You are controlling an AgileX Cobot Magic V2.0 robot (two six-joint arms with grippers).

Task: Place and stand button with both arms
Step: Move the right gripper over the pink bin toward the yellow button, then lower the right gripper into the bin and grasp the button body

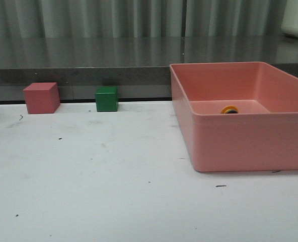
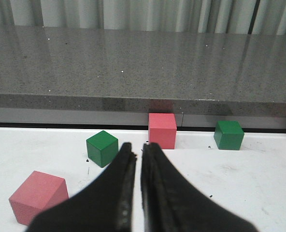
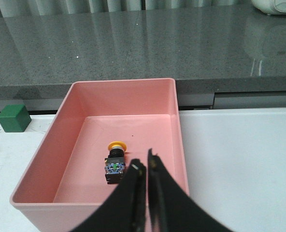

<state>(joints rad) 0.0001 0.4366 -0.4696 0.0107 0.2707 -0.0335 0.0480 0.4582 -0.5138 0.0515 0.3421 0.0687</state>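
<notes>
The button (image 3: 115,163) lies on its side on the floor of the pink bin (image 3: 65,121), yellow cap toward the far wall and dark base with bluish contacts toward me. From the front only its yellow cap (image 1: 229,109) peeks over the bin's near wall (image 1: 239,143). My right gripper (image 3: 146,164) hovers high, short of the bin and away from the button, shut and holding nothing. My left gripper (image 2: 137,148) is shut and empty above the table, short of the cubes. Neither arm appears in the front view.
A pink cube (image 1: 41,98) and a green cube (image 1: 106,99) stand at the table's back edge under a grey ledge (image 1: 88,63). The left wrist view also has a nearer green cube (image 2: 102,148) and a nearer pink cube (image 2: 38,196).
</notes>
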